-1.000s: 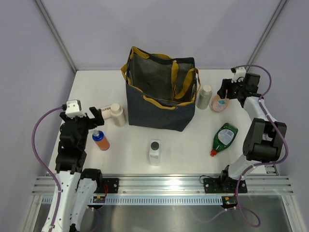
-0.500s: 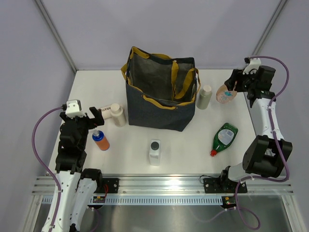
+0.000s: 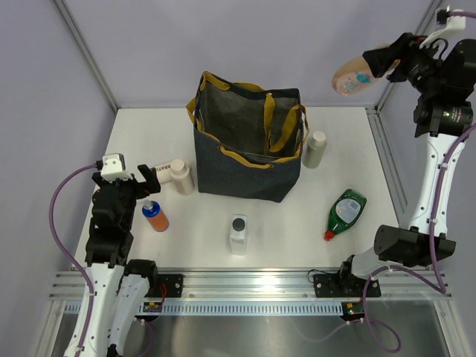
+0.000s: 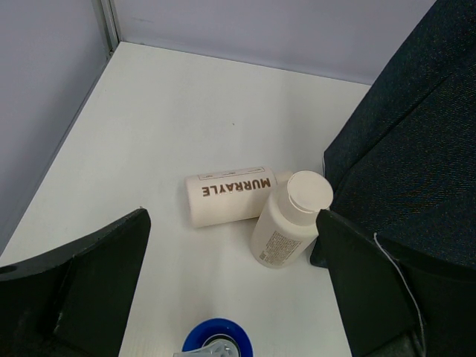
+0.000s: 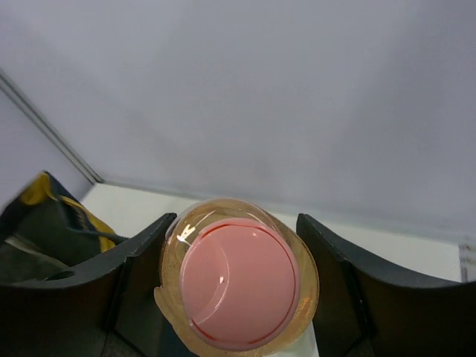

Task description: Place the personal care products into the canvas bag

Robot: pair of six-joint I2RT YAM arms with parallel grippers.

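Note:
The canvas bag [image 3: 245,160] stands open at the table's middle. My right gripper [image 3: 381,62] is shut on the peach-pink bottle [image 3: 352,75] and holds it high in the air, right of and beyond the bag. In the right wrist view the bottle [image 5: 239,286] sits between both fingers, with the bag [image 5: 41,216] at lower left. My left gripper [image 3: 141,186] is open and empty above the orange bottle with blue cap [image 3: 155,216]. The cream labelled bottle [image 4: 227,195] lies beside an upright cream bottle [image 4: 290,219]. The blue cap [image 4: 217,341] is below my left fingers.
A beige bottle [image 3: 315,149] stands by the bag's right side. A green bottle with red cap [image 3: 346,210] lies at the right front. A white bottle with black cap [image 3: 238,233] stands in front of the bag. Walls close the back and sides.
My right arm has lifted the peach-pink bottle from the table beside the beige bottle to high in the air. The left arm has not moved.

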